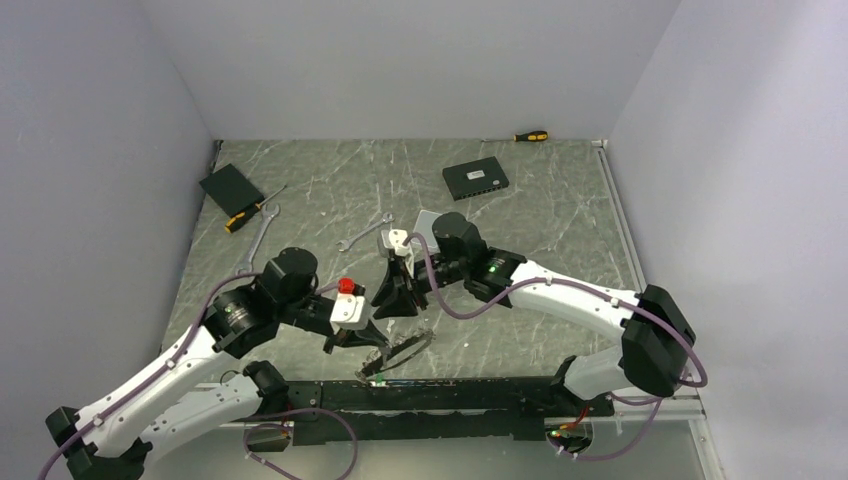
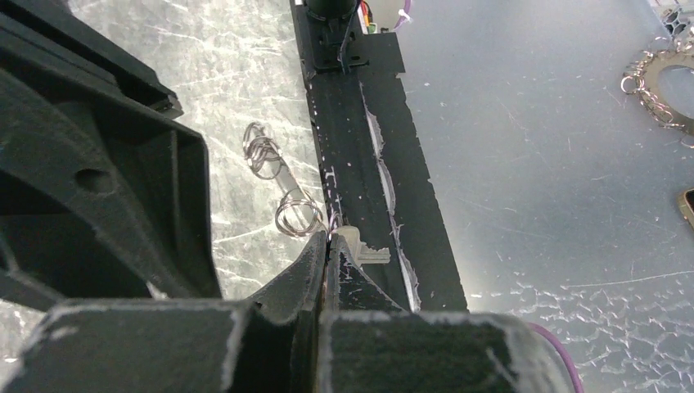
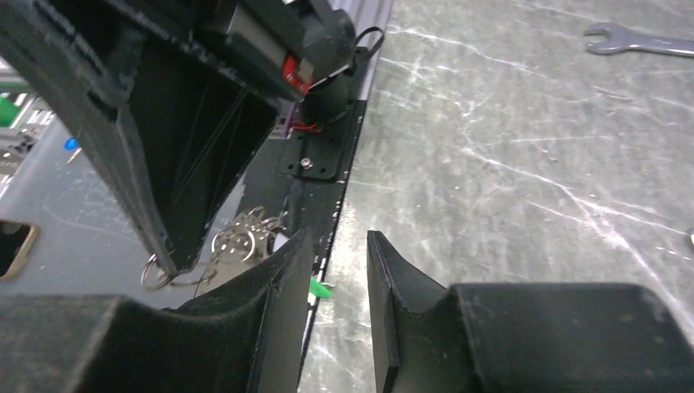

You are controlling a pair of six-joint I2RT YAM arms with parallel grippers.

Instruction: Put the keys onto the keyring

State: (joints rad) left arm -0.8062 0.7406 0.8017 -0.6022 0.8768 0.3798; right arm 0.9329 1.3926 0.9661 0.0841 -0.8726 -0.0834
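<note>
My left gripper [image 1: 360,342] is shut on the keyring [image 1: 408,347], a thin wire loop that hangs tilted over the table's front edge. In the left wrist view its jaws [image 2: 330,239] are pressed together, and a silver key [image 2: 370,252] pokes out just past the tips. Two small split rings [image 2: 296,214] hang in the air beside them. My right gripper [image 1: 400,303] hangs just behind the loop, tips nearly level. Its jaws [image 3: 340,246] stand open with only tabletop between them. A bunch of keys [image 3: 237,241] and a green tag [image 3: 322,287] show beyond its left finger.
A black rail [image 2: 360,147] runs along the table's front edge. Further back lie two wrenches [image 1: 365,235] [image 1: 258,245], a screwdriver [image 1: 245,215], a black pad [image 1: 230,187], a black box [image 1: 475,178] and another screwdriver [image 1: 530,136]. Grey walls enclose three sides.
</note>
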